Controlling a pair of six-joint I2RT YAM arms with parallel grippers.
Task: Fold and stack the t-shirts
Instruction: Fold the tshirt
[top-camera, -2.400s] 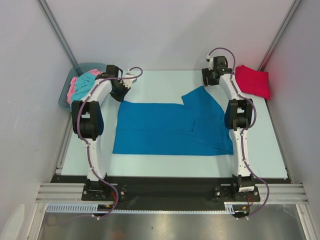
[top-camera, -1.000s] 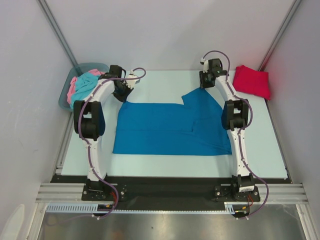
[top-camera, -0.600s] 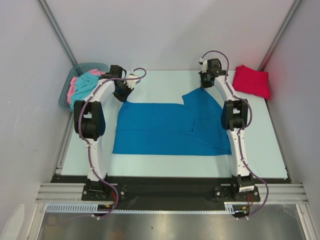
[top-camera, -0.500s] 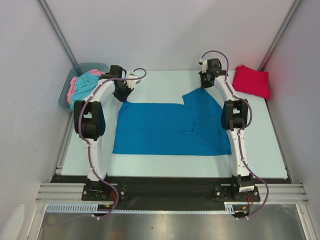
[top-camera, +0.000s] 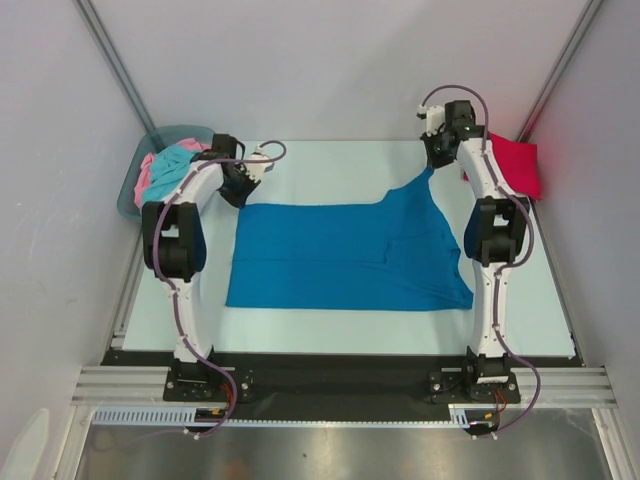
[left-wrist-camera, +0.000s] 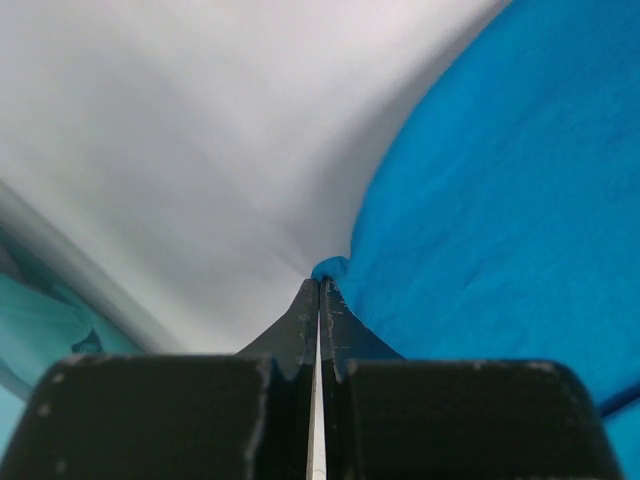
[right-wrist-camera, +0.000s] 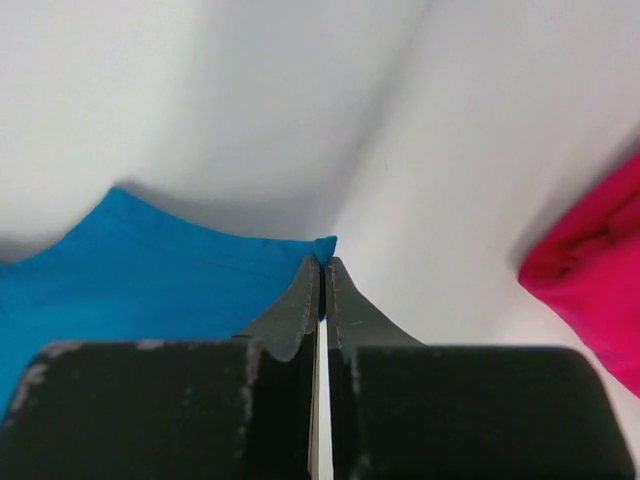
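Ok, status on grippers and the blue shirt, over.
Left gripper shut on blue shirt, far-left corner. Right gripper shut on far-right corner. Red shirt close by right gripper.

Four t-shirts: blue (top-camera: 340, 250), red (top-camera: 520, 165), turquoise (top-camera: 170, 165), pink (top-camera: 146, 176); one bin (top-camera: 178, 131); two arms (top-camera: 182, 240).

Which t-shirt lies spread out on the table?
The blue t-shirt; the red t-shirt lies folded at the far right, the turquoise t-shirt and pink t-shirt sit bunched in the bin.

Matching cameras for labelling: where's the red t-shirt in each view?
Top external: red t-shirt at the upper right.
Left wrist: not in it.
Right wrist: at the right edge.
Shared landmark: blue t-shirt, in all three.
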